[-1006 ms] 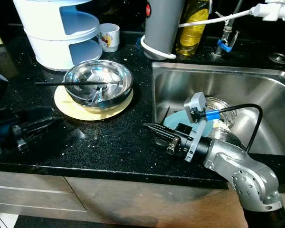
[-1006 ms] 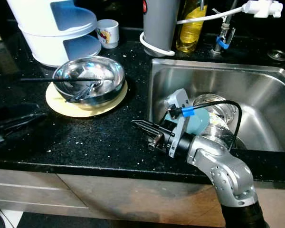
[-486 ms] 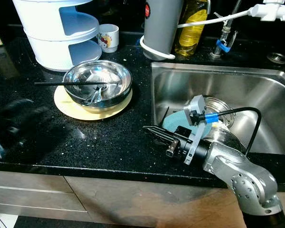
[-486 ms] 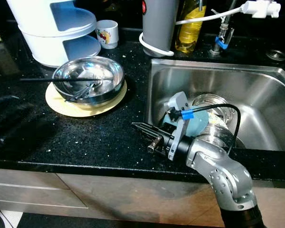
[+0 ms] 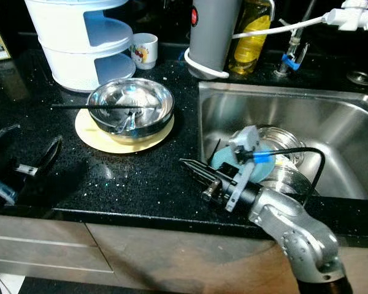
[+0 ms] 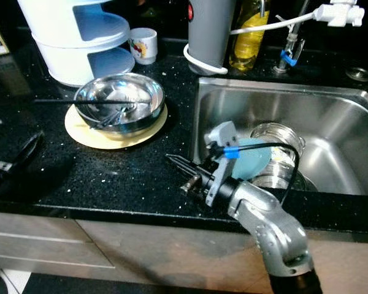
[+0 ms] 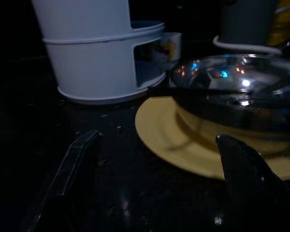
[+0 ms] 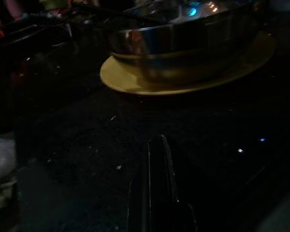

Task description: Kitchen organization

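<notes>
Hovering low over the black surface (image 5: 141, 177), the right tool (image 5: 193, 169) points its pinched-together, empty fingers toward the steel bowl (image 5: 130, 105), which sits on a yellow plate (image 5: 104, 142) with a black chopstick (image 5: 86, 106) laid across its rim and cutlery inside. The left tool (image 7: 159, 159) lies at the near left edge of the surface, its fingers spread wide and holding nothing; its wrist view looks straight at the plate and bowl, with a white tiered rack (image 7: 94, 53) behind them.

The main risk, as I judge it, is the chopstick: a careless nudge at the rim would tip it off or roll it onto the surface. A grip on the bowl alone might also drag the plate along or spill the cutlery. The right arm's wrist is at the near left edge of the sink (image 5: 331, 116), where a blue plate (image 6: 257, 156) and steel pots rest, so a wide swing could strike them.

The bowl stands well apart from the right tool, up and to its left, and somewhat nearer the left tool, ahead of its open fingers.
</notes>
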### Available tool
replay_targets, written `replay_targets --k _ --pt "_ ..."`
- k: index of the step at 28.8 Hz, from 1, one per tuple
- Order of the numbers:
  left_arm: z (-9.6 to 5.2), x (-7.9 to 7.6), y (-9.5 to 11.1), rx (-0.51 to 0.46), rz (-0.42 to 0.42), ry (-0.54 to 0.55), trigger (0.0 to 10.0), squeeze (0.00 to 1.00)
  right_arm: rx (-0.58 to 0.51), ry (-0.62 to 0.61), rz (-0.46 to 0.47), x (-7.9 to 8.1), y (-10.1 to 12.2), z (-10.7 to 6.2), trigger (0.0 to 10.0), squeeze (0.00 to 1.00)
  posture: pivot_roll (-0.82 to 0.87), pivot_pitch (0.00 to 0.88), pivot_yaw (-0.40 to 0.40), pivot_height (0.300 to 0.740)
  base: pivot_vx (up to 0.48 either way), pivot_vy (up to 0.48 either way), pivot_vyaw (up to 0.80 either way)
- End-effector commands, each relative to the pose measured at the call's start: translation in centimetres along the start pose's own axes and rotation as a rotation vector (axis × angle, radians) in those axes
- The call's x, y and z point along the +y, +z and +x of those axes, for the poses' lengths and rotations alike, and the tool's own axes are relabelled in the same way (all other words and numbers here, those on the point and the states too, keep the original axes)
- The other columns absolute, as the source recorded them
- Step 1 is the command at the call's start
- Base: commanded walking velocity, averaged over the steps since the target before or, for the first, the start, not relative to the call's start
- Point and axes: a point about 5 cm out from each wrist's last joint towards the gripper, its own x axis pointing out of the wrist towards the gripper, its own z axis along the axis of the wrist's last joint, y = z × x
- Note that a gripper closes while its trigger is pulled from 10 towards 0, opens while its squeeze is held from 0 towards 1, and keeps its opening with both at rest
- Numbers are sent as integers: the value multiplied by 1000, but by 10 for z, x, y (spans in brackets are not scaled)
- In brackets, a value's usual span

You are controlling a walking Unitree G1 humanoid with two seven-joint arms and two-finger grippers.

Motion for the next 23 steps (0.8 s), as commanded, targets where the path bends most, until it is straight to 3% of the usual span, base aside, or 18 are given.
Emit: replay_targets --k 1,3,7,12,14,16,23 --pt "6 2 -7 29 -9 -6 10000 0 -5 -22 -3 0 -4 0 10000 0 68 202 -32 740 0 0 0" --pt "21 6 -11 10 -64 2 10000 0 -37 -44 -5 -2 -1 1 10000 0 60 197 -30 740 0 0 0" --pt "34 13 -15 -18 -124 32 10000 0 -58 -68 -22 -4 2 -1 10000 0 50 194 -25 740 0 0 0" --pt "43 16 -15 -40 -173 41 10000 0 -71 -83 -33 -6 3 -2 10000 0 48 191 -27 740 0 0 0" --pt "47 14 -15 -51 -196 29 10000 0 -75 -85 -34 -6 3 -2 10000 0 46 188 -27 740 0 0 0" --pt "57 5 -11 -75 -268 -50 10000 0 -84 -88 -41 -6 3 -2 10000 0 42 184 -23 740 0 0 0" --pt "66 -9 -13 -65 -346 -170 10000 0 -96 -98 -45 -7 3 -2 10000 0 42 175 -23 740 0 0 0"
